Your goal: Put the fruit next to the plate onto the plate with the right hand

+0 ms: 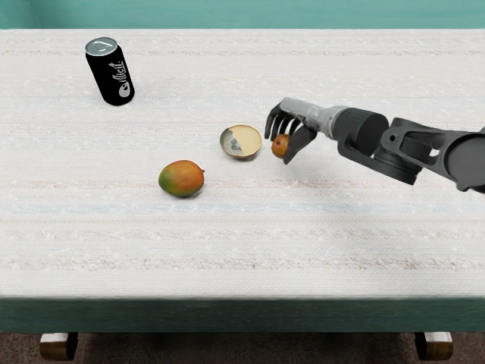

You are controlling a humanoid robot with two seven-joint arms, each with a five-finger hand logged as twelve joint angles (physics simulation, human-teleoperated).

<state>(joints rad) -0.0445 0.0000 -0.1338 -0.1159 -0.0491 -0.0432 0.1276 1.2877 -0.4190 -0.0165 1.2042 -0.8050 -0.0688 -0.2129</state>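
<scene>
We see the dark jointed right hand [292, 126] clasping a small round orange fruit [280, 145], just right of the shallow cream plate [236, 136].

Table [242, 250]: wide off-white top w/ faint horizontal banding, teal front edge, two wooden feet [59, 345] below at the pic's bottom corners. Landmark = small round plate [241, 142], cream/gold w/ a grey patch, flat on the top near tbl centre. Mango [181, 178], red-green-orange, lies front-left of plate, near but not touching. Black can [111, 71] w/ white lettering stands on its base well apart from plate, far back-left. Small orange fruit [280, 145] sits just right of plate, slight gap; right hand [292, 129] curls its fingers round it. Can't tell if the fruit rests on the top.
</scene>
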